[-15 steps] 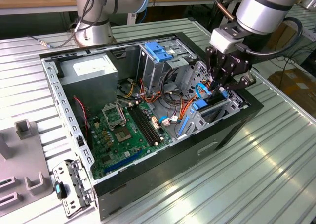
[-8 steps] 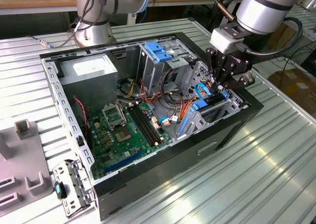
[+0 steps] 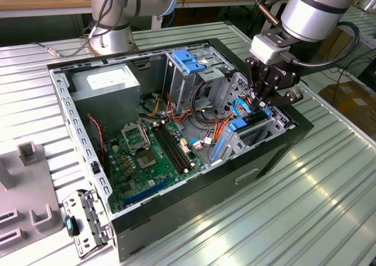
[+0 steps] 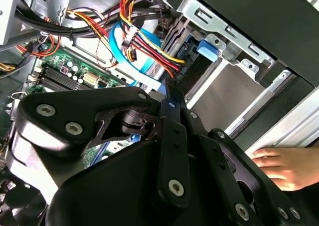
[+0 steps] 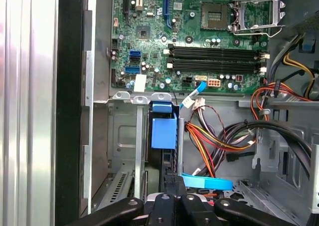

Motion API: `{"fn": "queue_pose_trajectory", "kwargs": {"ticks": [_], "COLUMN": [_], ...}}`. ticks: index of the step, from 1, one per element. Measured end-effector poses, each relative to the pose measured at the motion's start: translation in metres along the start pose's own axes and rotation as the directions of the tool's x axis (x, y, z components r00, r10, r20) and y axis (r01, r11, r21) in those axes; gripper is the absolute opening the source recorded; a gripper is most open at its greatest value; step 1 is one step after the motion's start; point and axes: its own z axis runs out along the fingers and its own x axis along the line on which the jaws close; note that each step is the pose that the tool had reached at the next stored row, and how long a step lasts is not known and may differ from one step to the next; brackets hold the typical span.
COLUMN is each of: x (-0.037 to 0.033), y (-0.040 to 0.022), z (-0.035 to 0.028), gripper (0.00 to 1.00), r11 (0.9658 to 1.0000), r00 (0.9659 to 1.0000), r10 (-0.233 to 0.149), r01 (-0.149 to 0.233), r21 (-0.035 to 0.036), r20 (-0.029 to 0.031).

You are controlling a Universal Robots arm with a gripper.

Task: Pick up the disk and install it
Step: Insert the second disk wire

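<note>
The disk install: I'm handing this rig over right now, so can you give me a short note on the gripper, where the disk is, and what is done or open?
Gripper: down at the drive bay in the computer case, at the exterior view's right; shut; whether it holds anything is unclear.
Disk: on edge in the bay slot, directly under the gripper, blue tab showing.
Done: disk picked up and brought into the bay.
Open: full seating cannot be confirmed.
Note: a person's hand rests by the case's outer wall.

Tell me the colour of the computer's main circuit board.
Green, clearest in the first wrist view: motherboard.
</note>
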Motion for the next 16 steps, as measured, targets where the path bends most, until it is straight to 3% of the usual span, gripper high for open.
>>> {"fn": "queue_pose_trajectory", "kwargs": {"ticks": [4, 11, 16], "x": [0.0000, 0.0002, 0.0001], "y": [0.0001, 0.0001, -0.0001], "z": [0.0041, 0.0049, -0.0027], "gripper": [0.11, 0.11, 0.11], "r11": [1.0000, 1.0000, 1.0000], "r00": [1.0000, 1.0000, 1.0000], "r10": [0.000, 0.000, 0.000], "r01": [0.000, 0.000, 0.000], "r21": [0.0000, 0.0000, 0.0000], "r20": [-0.0002, -0.0001, 0.0001]}}
